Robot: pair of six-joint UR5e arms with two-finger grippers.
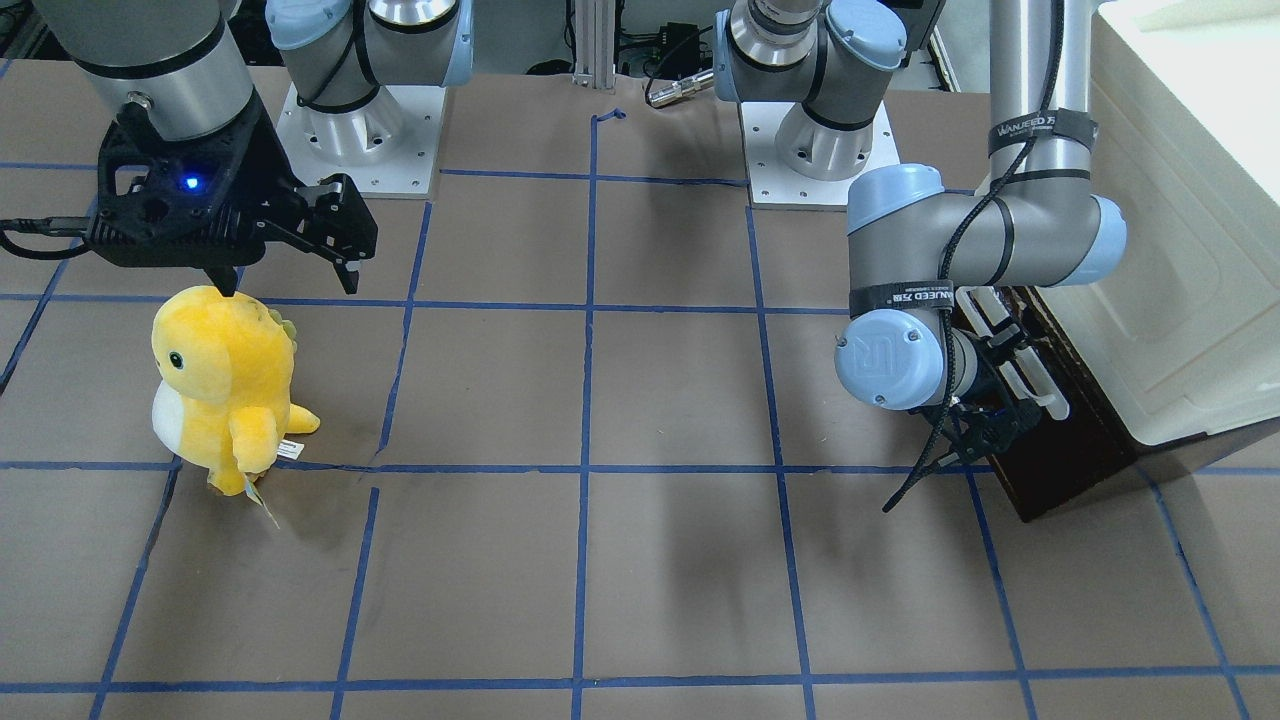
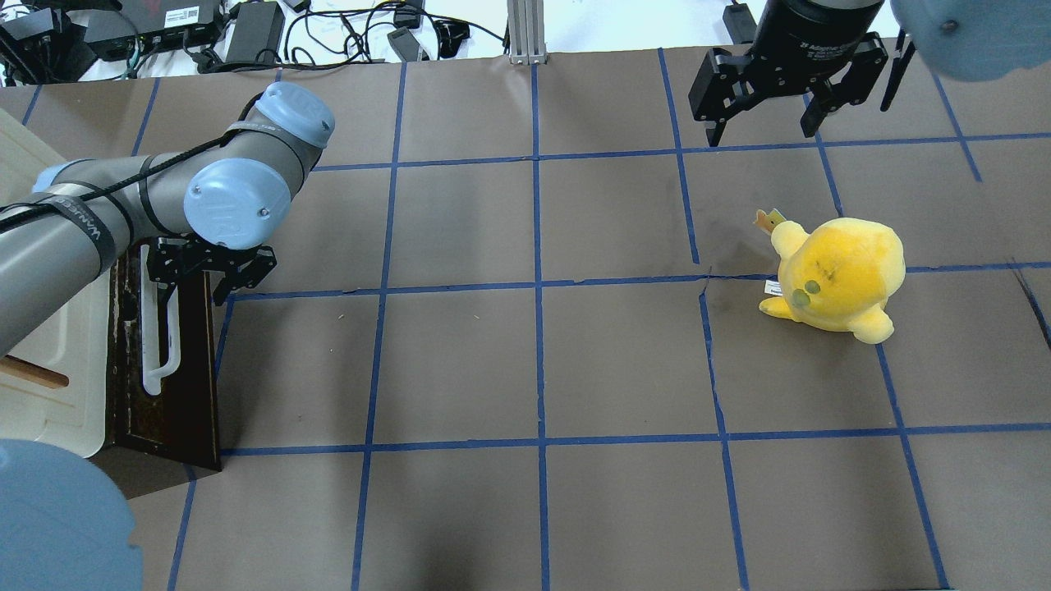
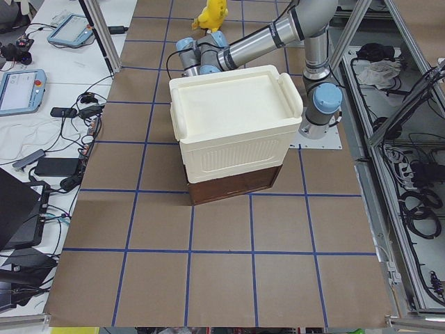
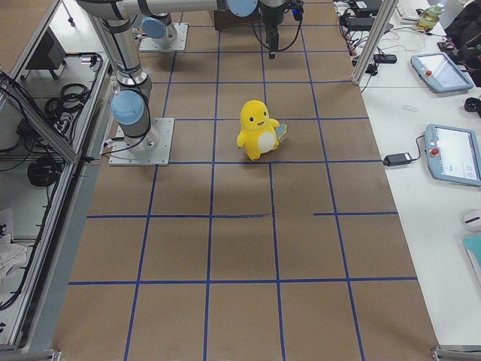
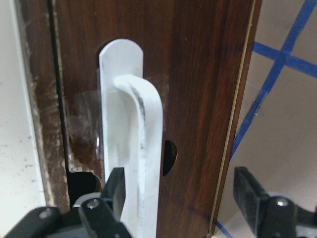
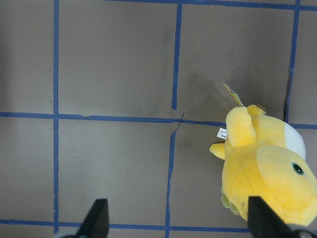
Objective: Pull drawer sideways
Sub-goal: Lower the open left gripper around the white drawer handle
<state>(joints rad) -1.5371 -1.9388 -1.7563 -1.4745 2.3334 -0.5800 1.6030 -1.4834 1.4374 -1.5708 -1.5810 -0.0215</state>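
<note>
the drawer [image 2: 193, 394] sits under the cabinet [image 2: 49, 394] at the table's [image 2: 534, 369] left edge. the left gripper [image 5: 179, 186] is spread around the white handle [image 5: 141, 148], ready to clamp and pull sideways. the right gripper [image 2: 762, 135], also spread, hangs by the toy [image 2: 837, 275].

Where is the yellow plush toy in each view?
Front-facing: toy at left.
Overhead: toy at right.
Exterior left: toy at top edge.
Exterior right: toy, upper centre.
Left wrist: not visible.
Right wrist: toy, lower right.
Shared landmark: torn tape crossing beside it.
</note>
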